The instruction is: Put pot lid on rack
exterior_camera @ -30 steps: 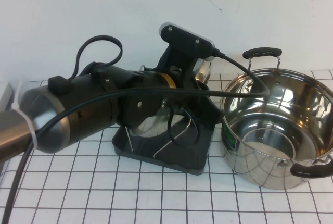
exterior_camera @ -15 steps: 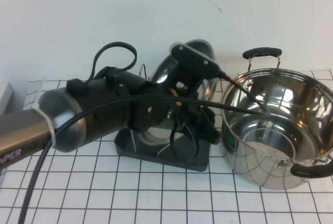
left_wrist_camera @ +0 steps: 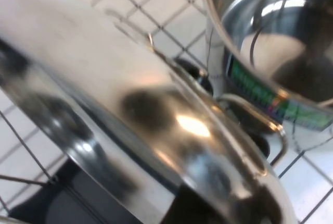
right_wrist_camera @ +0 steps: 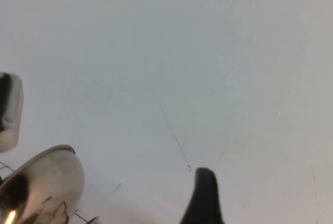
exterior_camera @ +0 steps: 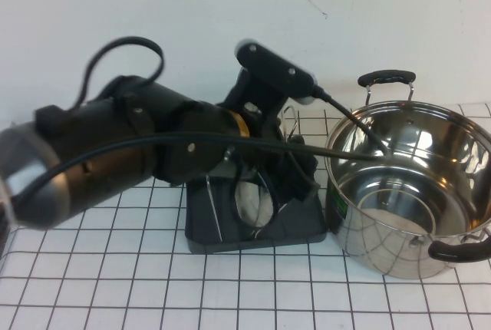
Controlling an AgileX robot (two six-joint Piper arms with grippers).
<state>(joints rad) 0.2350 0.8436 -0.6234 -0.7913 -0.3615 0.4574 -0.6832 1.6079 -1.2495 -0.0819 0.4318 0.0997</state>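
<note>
1. The pot lid is seen edge-up in the rack, among the wire uprights — largely hidden by the arm in the high view.
2. The left gripper is placed directly over the rack, just beside the lid; whether its jaws are parted cannot be told.
3. The steel pot is stood just right of the rack.
4. The right gripper is pointed at the wall, well apart — whether it is spread cannot be told; nothing is seen held. The left arm is judged nearer.
</note>
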